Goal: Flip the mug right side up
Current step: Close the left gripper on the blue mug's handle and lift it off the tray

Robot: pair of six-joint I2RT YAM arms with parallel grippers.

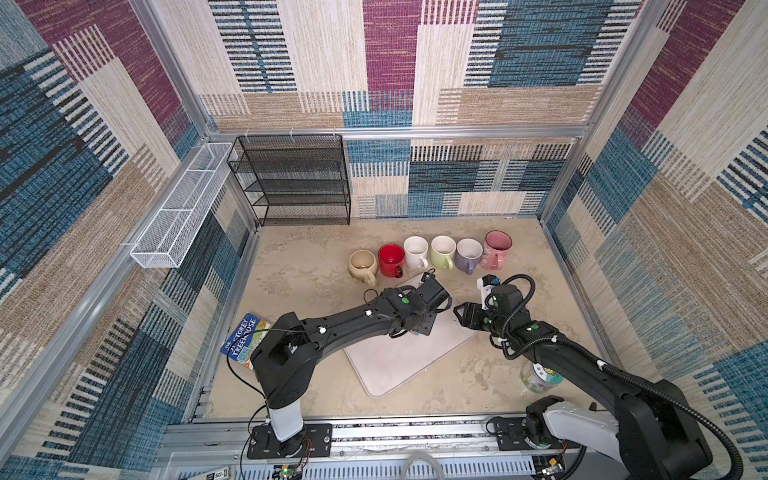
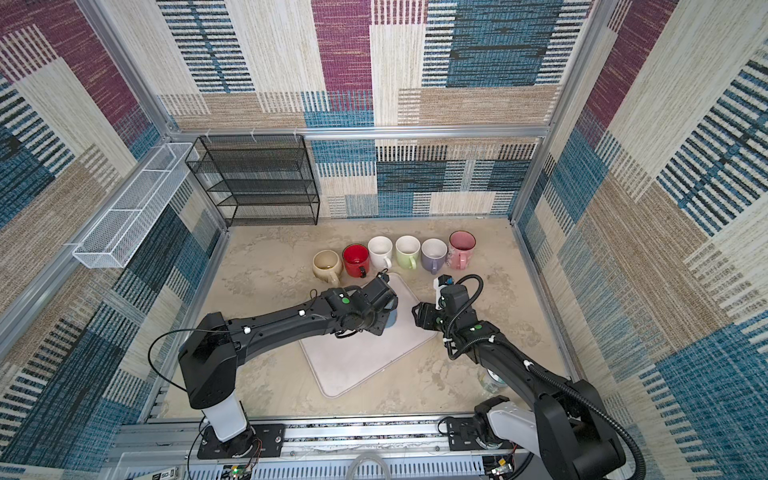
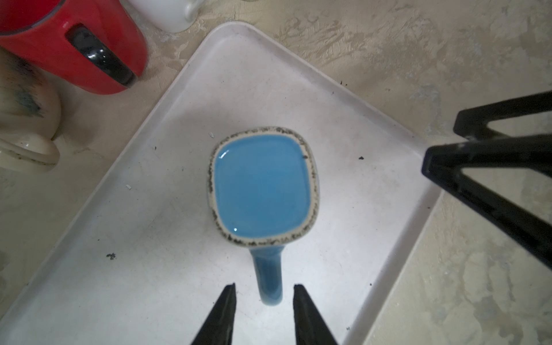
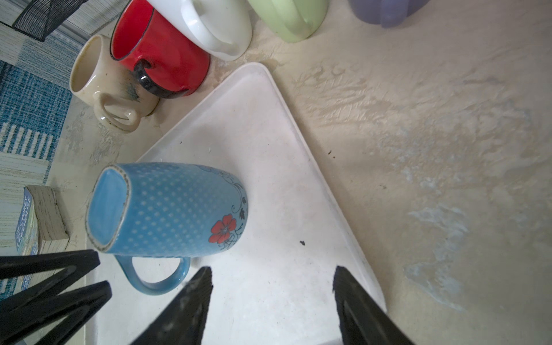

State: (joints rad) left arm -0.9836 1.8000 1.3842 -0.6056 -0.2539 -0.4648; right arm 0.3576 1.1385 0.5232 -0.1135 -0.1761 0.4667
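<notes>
Blue mug [image 3: 263,191] is upside down on the white tray [image 3: 268,74], in the tray's far half: mouth down on the tray floor, base up, long axis vertical. The handle sticks out sideways, toward the left end effector [image 3: 265,286]. Its fingers are partly spread and straddle the handle's outer end with a gap on each side, so it grips nothing; in the right wrist view the tips sit at about base height. Right end effector [image 4: 272,268] is spread wide with nothing between the fingers, over the tray's right edge, beside the mug but apart from it. Tray floor shows bare on every side of the mug. The tray has a low raised lip and rounded corners. Red mug [image 1: 390,259] and beige mug [image 1: 362,264] stand just off the tray's far corner, starting a row of upright mugs on the desk [image 1: 299,266] beyond it. The mug is glazed ceramic with a rounded-square section, pale raised dots, a red flower near the mouth end and a speckled unglazed foot ring. The tray is matte with dark specks. The desk is beige and rough-textured.
</notes>
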